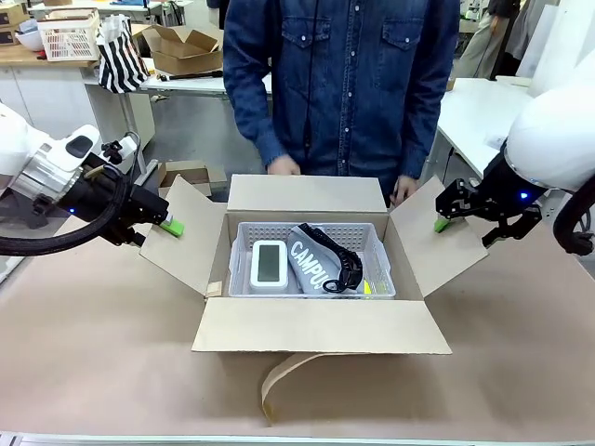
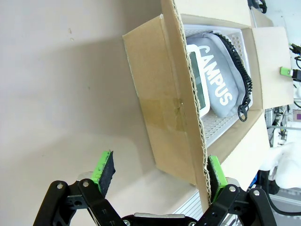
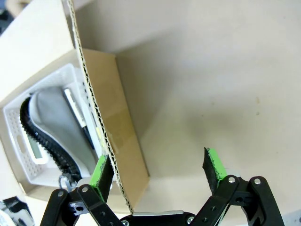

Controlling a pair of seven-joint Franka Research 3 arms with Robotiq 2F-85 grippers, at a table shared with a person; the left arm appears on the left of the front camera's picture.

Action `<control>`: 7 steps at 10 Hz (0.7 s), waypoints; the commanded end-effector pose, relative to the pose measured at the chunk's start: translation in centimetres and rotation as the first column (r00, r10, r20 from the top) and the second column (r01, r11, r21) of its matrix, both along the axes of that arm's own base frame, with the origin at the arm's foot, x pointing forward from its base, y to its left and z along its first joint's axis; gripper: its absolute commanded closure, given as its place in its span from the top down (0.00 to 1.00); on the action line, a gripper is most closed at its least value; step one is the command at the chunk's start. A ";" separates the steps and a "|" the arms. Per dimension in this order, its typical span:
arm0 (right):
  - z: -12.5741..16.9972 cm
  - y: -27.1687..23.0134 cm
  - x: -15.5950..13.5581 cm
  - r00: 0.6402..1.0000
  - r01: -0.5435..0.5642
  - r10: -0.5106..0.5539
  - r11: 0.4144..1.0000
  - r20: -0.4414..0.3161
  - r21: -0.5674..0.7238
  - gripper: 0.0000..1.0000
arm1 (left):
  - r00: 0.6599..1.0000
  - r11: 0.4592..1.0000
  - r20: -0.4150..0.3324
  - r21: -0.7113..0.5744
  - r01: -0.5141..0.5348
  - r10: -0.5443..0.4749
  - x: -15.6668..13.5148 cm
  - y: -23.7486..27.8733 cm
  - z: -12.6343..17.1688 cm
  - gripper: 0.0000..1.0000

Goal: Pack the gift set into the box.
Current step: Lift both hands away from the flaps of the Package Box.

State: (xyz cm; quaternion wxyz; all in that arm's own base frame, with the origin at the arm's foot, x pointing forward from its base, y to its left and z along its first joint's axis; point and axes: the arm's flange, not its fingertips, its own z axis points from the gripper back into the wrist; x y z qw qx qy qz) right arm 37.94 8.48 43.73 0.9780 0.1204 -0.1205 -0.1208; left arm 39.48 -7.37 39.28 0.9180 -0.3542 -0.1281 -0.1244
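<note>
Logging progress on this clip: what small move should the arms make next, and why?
Probably close each gripper on its side flap and fold it inward. The gift set already lies inside the box and all four flaps stand open. The open left gripper straddles the edge of the left flap, and the open right gripper that of the right flap.

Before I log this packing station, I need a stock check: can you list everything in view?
box: one, brown cardboard, flaps open, mid-table
gift set: one, white basket with grey pouch and white device, inside the box
tape strip: one, brown, curling off the box's near side
table: one, tan, under everything
striped bag: one, black-and-white, far back left
person: one, blue denim shirt, far side
left hand: one, black with green pads, open astride the left flap edge
right hand: one, same colours, open astride the right flap edge
</note>
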 end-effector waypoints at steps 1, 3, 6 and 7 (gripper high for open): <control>0.2 0.0 -0.1 1.000 0.016 -0.016 1.000 -0.003 -0.011 1.00 | 1.000 1.000 0.008 -0.008 0.016 -0.015 -0.2 0.1 0.1 1.00; 0.2 0.0 -0.1 1.000 0.016 -0.016 1.000 -0.003 -0.011 1.00 | 1.000 1.000 0.008 -0.008 0.016 -0.015 -0.2 0.1 0.1 1.00; 0.2 0.0 -0.1 1.000 0.016 -0.016 1.000 -0.003 -0.011 1.00 | 1.000 1.000 0.008 -0.008 0.016 -0.015 -0.2 0.1 0.1 1.00; 0.2 0.0 -0.1 1.000 0.016 -0.016 1.000 -0.003 -0.011 1.00 | 1.000 1.000 0.008 -0.008 0.016 -0.015 -0.2 0.1 0.1 1.00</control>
